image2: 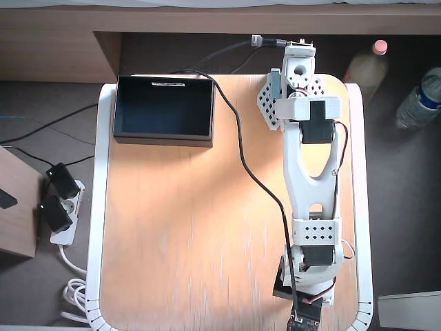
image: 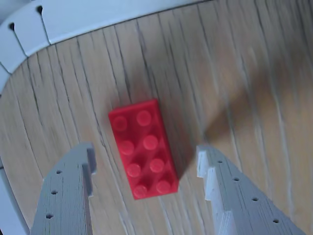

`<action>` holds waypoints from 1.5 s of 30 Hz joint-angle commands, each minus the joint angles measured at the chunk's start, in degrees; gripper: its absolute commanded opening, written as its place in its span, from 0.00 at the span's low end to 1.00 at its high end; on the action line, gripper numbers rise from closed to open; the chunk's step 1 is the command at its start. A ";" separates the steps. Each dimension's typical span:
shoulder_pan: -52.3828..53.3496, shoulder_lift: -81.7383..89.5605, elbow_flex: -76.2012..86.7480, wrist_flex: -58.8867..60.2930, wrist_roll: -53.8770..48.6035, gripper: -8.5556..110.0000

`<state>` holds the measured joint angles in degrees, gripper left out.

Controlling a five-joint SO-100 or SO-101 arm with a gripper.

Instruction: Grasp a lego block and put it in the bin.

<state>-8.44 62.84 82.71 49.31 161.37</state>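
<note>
Between the spread, empty fingers of the gripper [image: 146, 164], the lego block [image: 143, 148] lies flat on the table [image: 234, 73], studs up, near a rounded white-edged corner. It looks light, rigid and smooth-sided, so I judge a pinch across its long sides best. From overhead, the arm [image2: 309, 158] hides block and claw alike; the bin [image2: 164, 109] sits at the far left corner, apparently empty.

wooden table [image2: 172, 227], power strip [image2: 60, 207], two bottles [image2: 418, 98]

Red lego block [image: 143, 148] flat (studs up); black bin [image2: 164, 107] empty.
</note>
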 commanded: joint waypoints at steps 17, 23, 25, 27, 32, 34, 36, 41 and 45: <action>-1.05 0.88 -7.38 0.44 -0.18 0.16; -0.88 0.79 -7.38 0.44 -0.18 0.09; -0.88 0.79 -7.38 0.44 -0.18 0.09; -0.79 0.79 -7.38 0.44 -0.09 0.07; -0.44 0.70 -7.38 0.44 0.18 0.07; -0.18 0.88 -7.38 0.53 0.18 0.07; 0.18 1.23 -7.38 0.53 0.26 0.07; 1.05 4.22 -7.38 2.37 0.97 0.07; 1.05 8.35 -7.38 5.27 1.49 0.07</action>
<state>-7.65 62.49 82.35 51.77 162.33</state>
